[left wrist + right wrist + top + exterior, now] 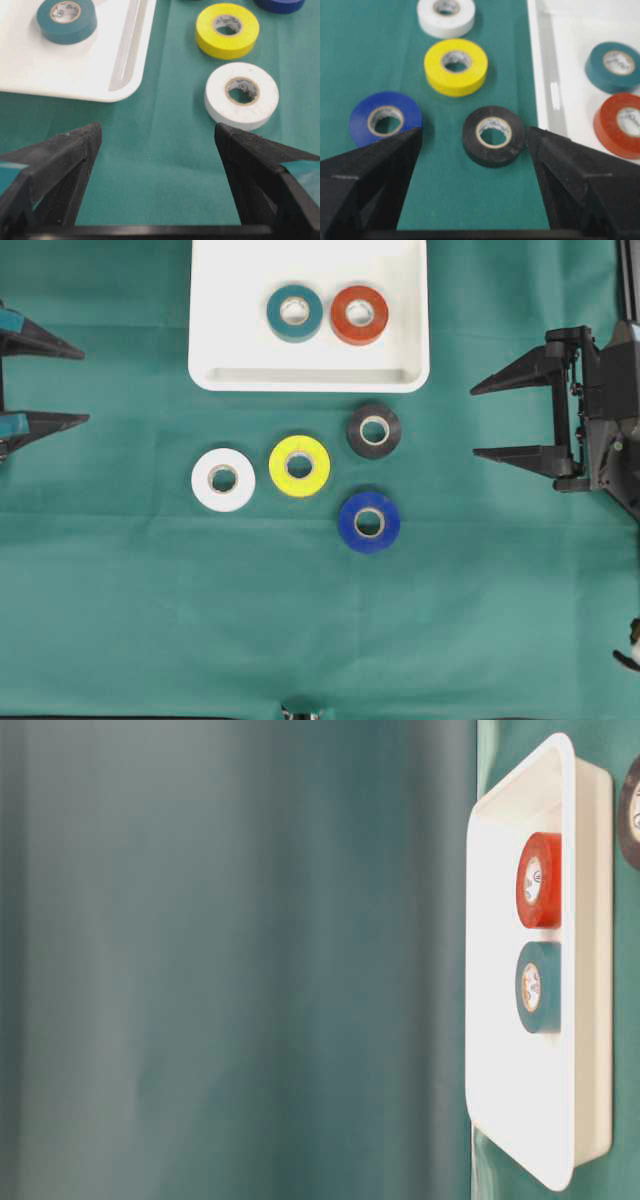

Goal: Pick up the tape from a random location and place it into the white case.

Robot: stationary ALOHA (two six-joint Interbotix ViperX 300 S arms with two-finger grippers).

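Note:
The white case (220, 375) lies at the top middle of the green cloth, holding a teal roll of tape (294, 312) and a red roll (359, 314). On the cloth below it lie a black roll (374, 430), a yellow roll (299, 465), a white roll (223, 479) and a blue roll (369, 522). My left gripper (80, 386) stands open at the left edge, empty. At the right, my right gripper (474, 421) is open and empty, pointing at the black roll (493, 135), which lies a short way beyond its tips.
The table-level view shows the white case (590, 970) on edge with the red roll (538, 880) and teal roll (538, 987), beside a blurred dark green expanse. Green cloth covers the table in every view.

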